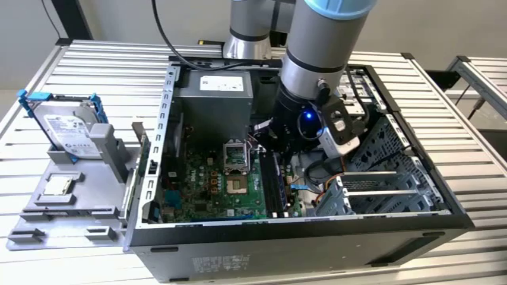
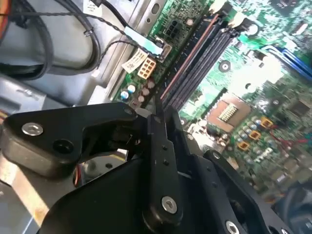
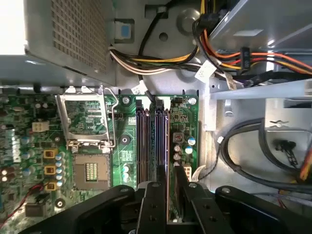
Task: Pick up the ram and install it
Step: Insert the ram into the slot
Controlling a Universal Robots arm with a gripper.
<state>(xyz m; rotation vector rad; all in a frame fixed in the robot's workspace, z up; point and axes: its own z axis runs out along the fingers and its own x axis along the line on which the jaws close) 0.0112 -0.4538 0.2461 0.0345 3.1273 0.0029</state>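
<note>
My gripper is low inside the open computer case, at the near end of the black memory slots on the green motherboard. Its black fingers stand close together. A thin dark edge, the ram, pokes out between the fingertips, seen edge-on at the outermost slot; the gripper is shut on it. In the second wrist view the ram shows as a sliver along the slots. The ram stands lengthwise in or right over the outermost slot. In the exterior view the gripper hangs over the slots.
A processor socket lies beside the slots. Bundled cables and a metal drive cage crowd the other side. The power supply sits at the back. Outside the case, a grey holder carries a hard drive and a silver chip.
</note>
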